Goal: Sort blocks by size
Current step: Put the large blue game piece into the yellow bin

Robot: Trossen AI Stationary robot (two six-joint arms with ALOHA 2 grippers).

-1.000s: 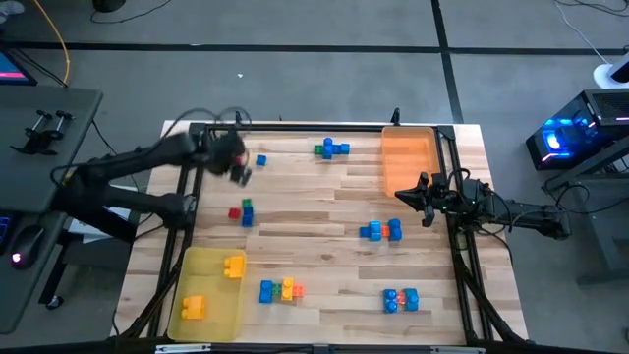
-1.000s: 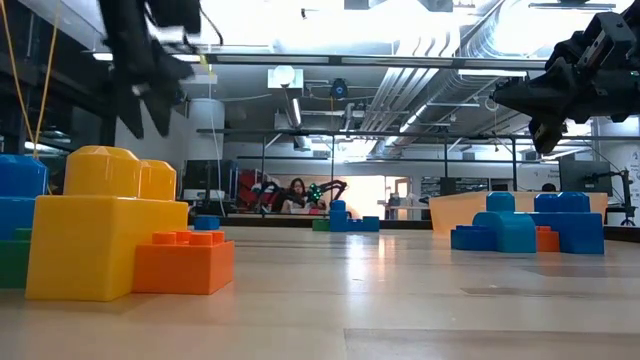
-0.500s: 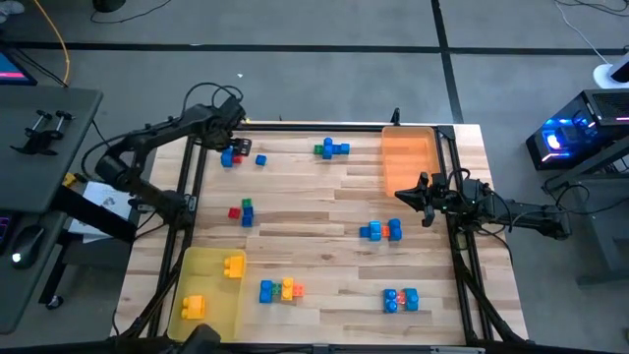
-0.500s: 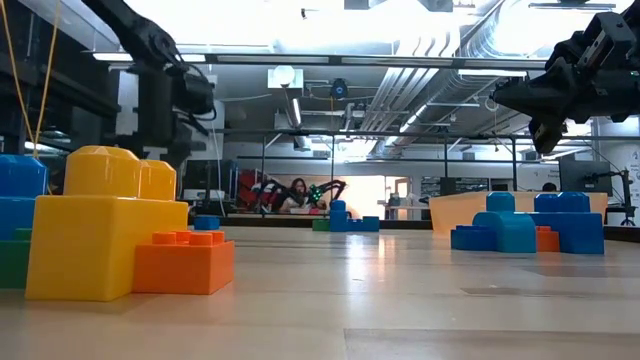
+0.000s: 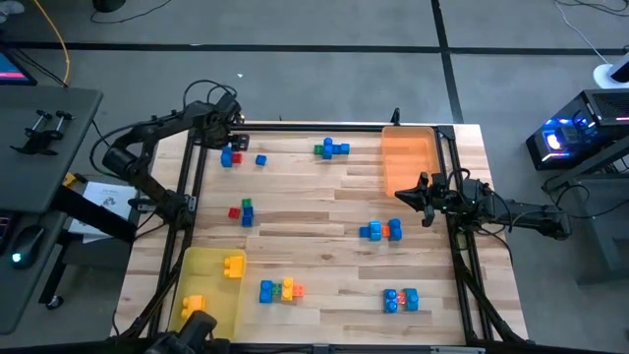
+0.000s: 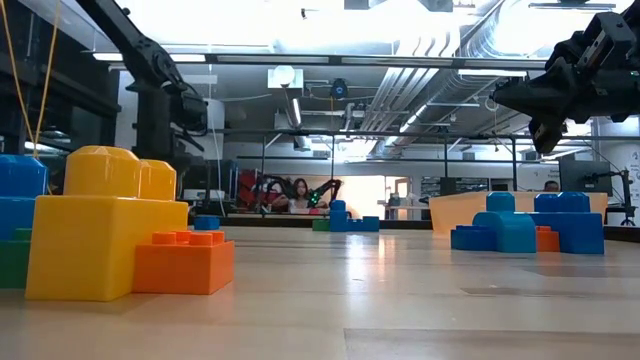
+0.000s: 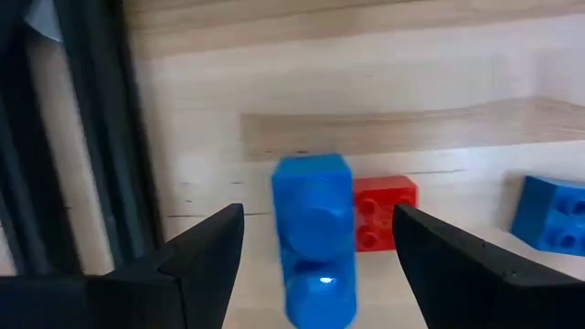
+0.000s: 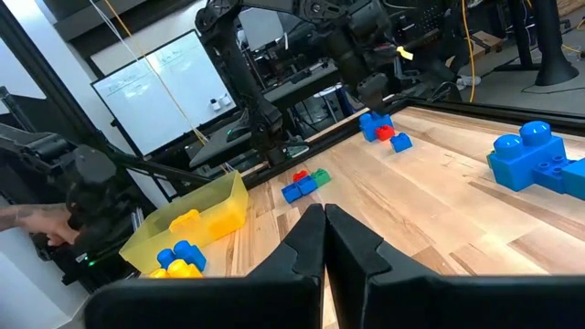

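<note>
Left claw: the left claw [image 7: 315, 251] hovers at the far left corner of the worktop [image 5: 324, 221], fingers spread apart and holding nothing, with a blue brick [image 7: 313, 233] standing between them.
Target pair: a red brick [image 7: 385, 212] sits touching that blue brick on one side; a separate small blue cube [image 7: 552, 214] lies just beside the pair.
Right claw: the right claw [image 8: 324, 239] waits above the right edge of the worktop, just beside the orange tray [image 5: 409, 157], fingers pressed together and empty.
Other blocks: a green-and-blue cluster [image 5: 331, 148] lies near the far edge, a red, green and blue group [image 5: 242, 210] on the left side, a blue cluster [image 5: 380, 231] right of centre, a blue-yellow-orange row [image 5: 281, 290] near the front, and a blue and orange cluster [image 5: 400, 300] at front right.
Yellow tray: the yellow tray [image 5: 208, 324] at front left already holds two yellow bricks [image 5: 234, 265].
Risk, mixed grab: if the blue and red bricks are joined, closing on the blue one would likely lift both, and two sizes could end up in one tray.
Risk, knock: if they are loose, a finger coming down on the red side could push the red brick away or tip the blue one.
Risk, frame: the claw works close to the black frame rail [image 7: 91, 137] at the worktop's edge, so a wide finger could catch it.
Writing: no brand, label or legible text shows on the blocks, trays or arms; marks on a whiteboard [image 8: 169, 87] beyond the worktop are too faint to read.
</note>
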